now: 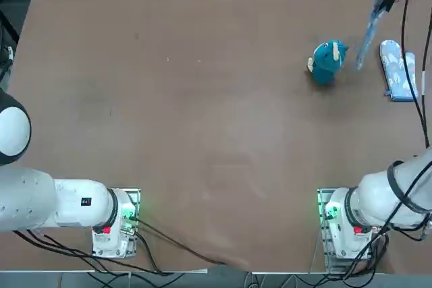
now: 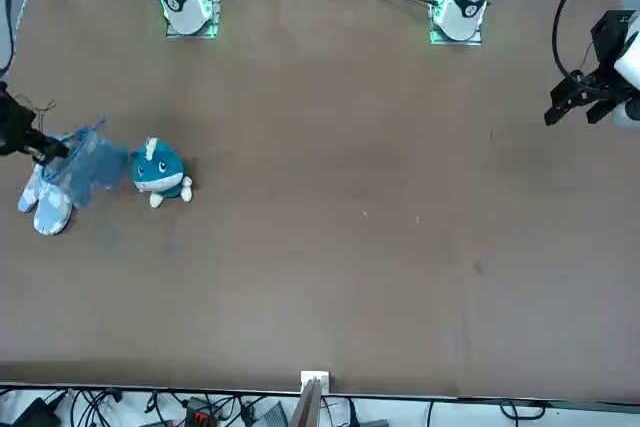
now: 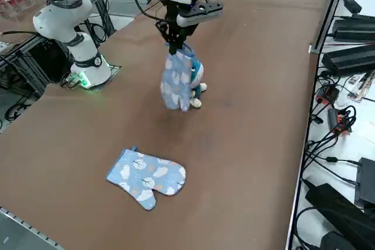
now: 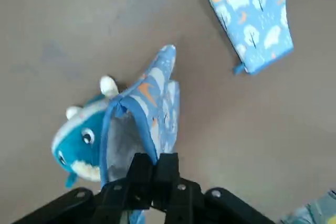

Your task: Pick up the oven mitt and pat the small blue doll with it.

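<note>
Going from left to right across the top view, we start with the small blue doll (image 1: 327, 62), which sits on the table (image 1: 202, 112) just beside the hanging oven mitt. It is loose and rounded, so we judge that a pat driven in sideways rather than laid on softly could roll it or push it out of reach. Next comes the oven mitt (image 1: 370, 28) itself, pinched near its cuff and dangling with its mouth partly open. In the right wrist view that mouth faces up toward the gripper, so if we came in low the closed end could bump the doll's head and push it along instead of patting it. The fingers of the right gripper (image 4: 155, 160) are closed on the cuff cloth, with no other thing between them. As that grip takes only the edge, a hard press could let the mitt swivel or slip free, and pressing too deep might bring the hard fingertips down on the doll. Furthest right lies the second mitt (image 1: 398, 69), flat on the table and apart from the doll; a wide backswing to that side could brush it and shift it.
</note>
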